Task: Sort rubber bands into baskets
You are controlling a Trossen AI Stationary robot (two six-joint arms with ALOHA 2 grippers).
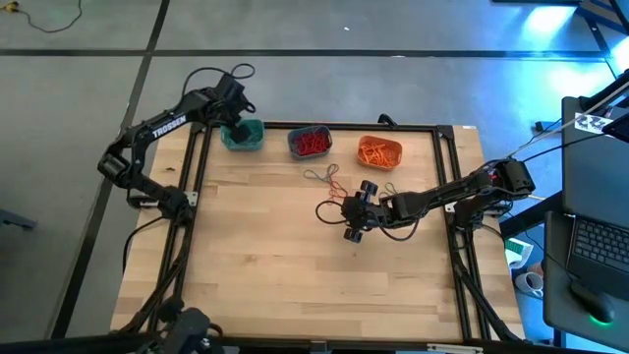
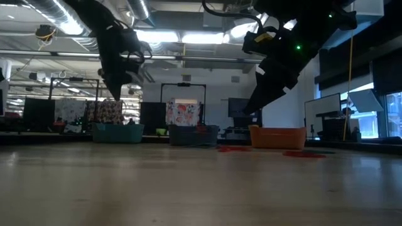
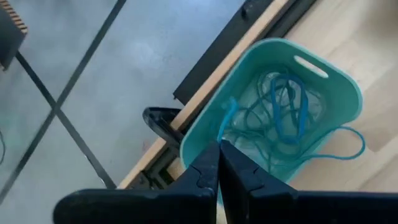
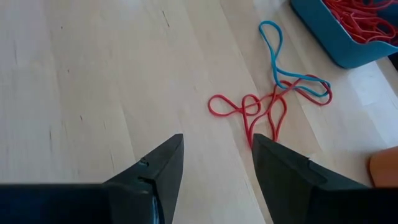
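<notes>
Right tool (image 1: 356, 219) hangs over the middle of the counter (image 1: 295, 275) with its two fingers partly open and nothing between them; in its wrist view the fingers (image 4: 163, 163) frame bare wood, and just beyond them lies a small tangle of loose rubber bands (image 4: 268, 102), red loops crossed with one blue loop (image 4: 277, 53). From above, the same loose bands (image 1: 327, 181) lie between this tool and the row of baskets at the far edge, near the slate blue basket (image 1: 310, 144).

Left tool (image 3: 219, 165) is above the teal basket (image 3: 339, 78) at the far left corner of the counter; its fingers are pressed together with no visible gap, and a blue band seems caught between them; inside this basket are blue bands (image 3: 287, 109), and one of them hangs out over the rim onto the wood. The slate blue basket holds red bands (image 1: 313, 145); the orange basket (image 1: 379, 153) holds orange bands.

I judge that the sorting is almost finished, and the step now is the right arm reaching for the last tangle. The next move asks the right tool to go forward and down over one loop only; because the red and the blue are crossed, it could lift both together, so a pinch at a free end of a loop seems safer.
</notes>
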